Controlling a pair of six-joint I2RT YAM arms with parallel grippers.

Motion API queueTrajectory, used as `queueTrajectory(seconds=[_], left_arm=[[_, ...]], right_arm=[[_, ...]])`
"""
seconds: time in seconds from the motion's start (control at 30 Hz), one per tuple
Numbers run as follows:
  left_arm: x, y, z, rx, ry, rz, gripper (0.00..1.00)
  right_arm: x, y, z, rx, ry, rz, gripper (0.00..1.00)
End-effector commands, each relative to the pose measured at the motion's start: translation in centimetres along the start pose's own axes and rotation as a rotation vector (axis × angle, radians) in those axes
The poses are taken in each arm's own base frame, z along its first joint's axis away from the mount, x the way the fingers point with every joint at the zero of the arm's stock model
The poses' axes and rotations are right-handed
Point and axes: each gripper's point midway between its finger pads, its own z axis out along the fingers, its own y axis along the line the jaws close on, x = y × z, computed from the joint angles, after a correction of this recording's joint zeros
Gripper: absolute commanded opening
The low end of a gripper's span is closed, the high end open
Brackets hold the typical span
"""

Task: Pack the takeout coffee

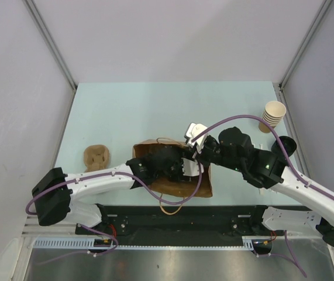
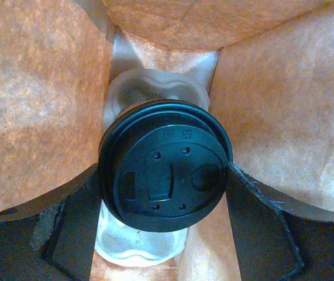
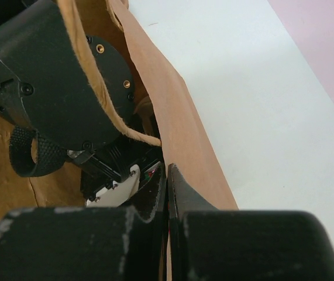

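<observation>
Paper walls of the brown bag (image 2: 32,105) close in on every side of the left gripper (image 2: 164,175), which reaches down inside with the takeout coffee (image 2: 165,153) between its fingers (image 2: 67,234). Both fingers are spread wide and sit tight against the cup, just under the rim of its black lid. Ahead of the fingertips a pale moulded piece (image 2: 155,88) lies low in the bag, partly hidden under the lid. Room to the left and right of the fingers is slim: creased paper bulges close on both sides, and only a narrow slot is free ahead

The right gripper (image 3: 168,178) has its fingers pressed together on the bag's top edge, pinching the paper between them. To its right the pale table (image 3: 260,105) lies open; to its left is the bag's mouth, filled by the left arm's black wrist

Seen from above, the bag sits at the table's near edge, between the two arms. A brown pulp cup tray (image 1: 96,157) lies well to the left of the left gripper. A stack of lidless cups (image 1: 274,114) stands well beyond the right gripper and to its right, by the table's right edge
</observation>
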Motion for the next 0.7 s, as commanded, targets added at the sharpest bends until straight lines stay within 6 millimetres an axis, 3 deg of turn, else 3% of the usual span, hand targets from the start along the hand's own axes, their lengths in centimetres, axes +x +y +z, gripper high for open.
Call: queueTrajectory(seconds=[0.0, 0.2, 0.43, 0.67], left_arm=[[0.1, 0.3, 0.6, 0.02, 0.003, 0.009, 0.09], [0.9, -0.5, 1.2, 0.053, 0.032, 0.01, 0.08], [1.9, 0.0, 1.9, 0.061, 0.07, -0.022, 0.07], [-0.5, 0.6, -0.1, 0.046, -0.032, 0.009, 0.06]], right_arm=[[-2.9, 0.1, -0.9, -0.018, -0.114, 0.026, 0.0], [-3.1, 0.0, -0.9, -0.018, -0.122, 0.031, 0.0], [-3.1, -0.1, -0.8, -0.029, -0.127, 0.045, 0.0], [-2.9, -0.3, -0.7, -0.028, -0.122, 0.049, 0.0]])
